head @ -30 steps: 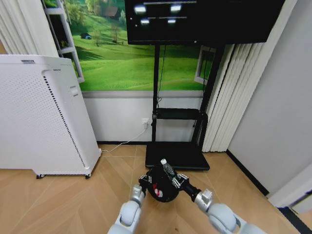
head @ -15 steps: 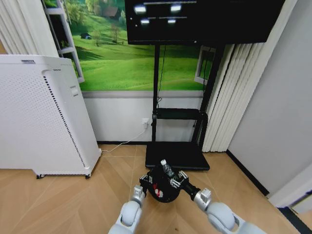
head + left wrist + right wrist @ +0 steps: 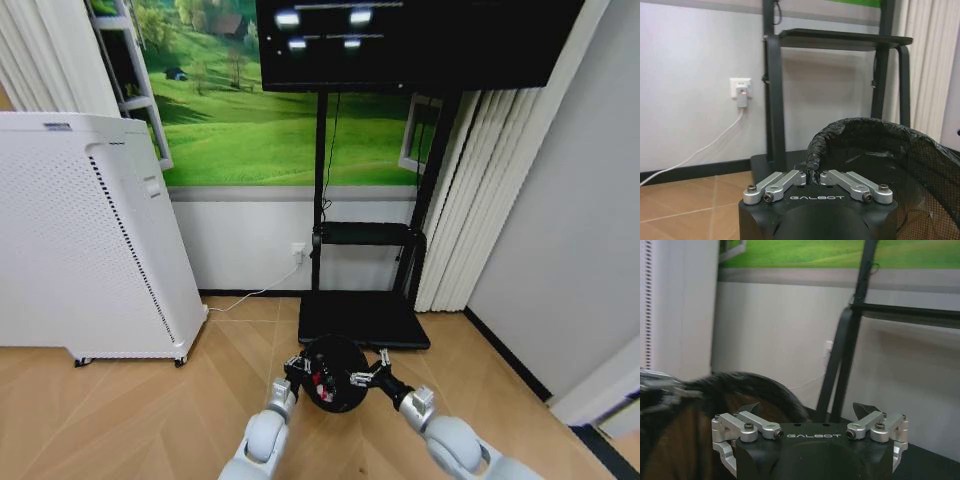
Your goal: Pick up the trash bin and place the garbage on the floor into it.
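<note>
Our left gripper (image 3: pixel 812 176) is clamped on the rim of the trash bin (image 3: pixel 335 373), its fingers pinched together on the bag-lined edge, as the left wrist view shows close up; our right gripper (image 3: pixel 809 412) has its fingers spread apart and empty, just beside the bin's other side. From the head view, the bin hangs between the two arms, low before us above the wooden floor (image 3: pixel 130 410), its round mouth facing up and its long axis near upright; red-and-white scraps of garbage (image 3: pixel 320 381) lie inside it. The bin lies inward from the right gripper, toward our left, and the left arm alone carries it. The right wrist view gives the dark rim curving past on one side; the head view alone shows the bin's contents.
</note>
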Motion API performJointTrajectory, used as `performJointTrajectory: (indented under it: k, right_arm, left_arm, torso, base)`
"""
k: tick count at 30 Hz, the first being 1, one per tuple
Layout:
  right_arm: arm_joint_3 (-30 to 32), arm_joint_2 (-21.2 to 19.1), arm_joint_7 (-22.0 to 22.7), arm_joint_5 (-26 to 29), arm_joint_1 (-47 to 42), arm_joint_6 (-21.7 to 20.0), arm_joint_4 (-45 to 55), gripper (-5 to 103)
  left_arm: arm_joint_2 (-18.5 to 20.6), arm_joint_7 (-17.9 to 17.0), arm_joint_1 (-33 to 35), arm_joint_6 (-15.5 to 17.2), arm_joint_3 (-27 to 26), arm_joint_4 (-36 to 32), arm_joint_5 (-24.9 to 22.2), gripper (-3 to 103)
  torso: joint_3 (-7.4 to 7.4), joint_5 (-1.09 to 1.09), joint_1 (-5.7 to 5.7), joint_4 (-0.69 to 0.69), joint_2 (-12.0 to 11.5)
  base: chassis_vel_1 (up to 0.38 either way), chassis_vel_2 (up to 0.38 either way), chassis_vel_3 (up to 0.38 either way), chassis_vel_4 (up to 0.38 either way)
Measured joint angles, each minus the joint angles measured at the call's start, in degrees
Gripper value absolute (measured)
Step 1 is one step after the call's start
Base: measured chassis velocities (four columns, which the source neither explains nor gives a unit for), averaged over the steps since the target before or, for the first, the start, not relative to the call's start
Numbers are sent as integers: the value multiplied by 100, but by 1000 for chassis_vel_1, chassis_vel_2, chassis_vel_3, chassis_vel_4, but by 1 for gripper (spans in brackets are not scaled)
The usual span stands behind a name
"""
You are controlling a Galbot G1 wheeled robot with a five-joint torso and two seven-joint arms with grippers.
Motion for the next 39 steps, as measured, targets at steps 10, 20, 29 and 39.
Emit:
performJointTrajectory:
  k: [10, 20, 29, 39]
  right_arm:
    - [153, 551, 591, 11, 458, -227, -815, 100]
    - [310, 817, 897, 22, 704, -388, -1235, 100]
    - [373, 1121, 1824, -6, 855, -1132, -1546, 100]
    - [387, 1263, 1699, -241, 822, -1137, -1631, 100]
  left_arm:
    - [1075, 3, 981, 6, -1079, -1277, -315, 6]
    - [1759, 21, 1520, -9, -1941, -1803, -844, 6]
    - [1702, 50, 2000, -53, -3210, -2136, -1244, 6]
    - [1388, 46, 2305, -86, -3526, -2321, -1220, 6]
  torso:
    - [0, 0, 0, 3, 0]
    - [0, -1, 0, 0, 0]
    - [0, 1, 0, 1, 0]
    - [0, 0, 0, -1, 0]
  base:
    - [0, 0, 0, 0]
    - [0, 0, 0, 0]
    - [0, 0, 0, 0]
    - [0, 0, 0, 0]
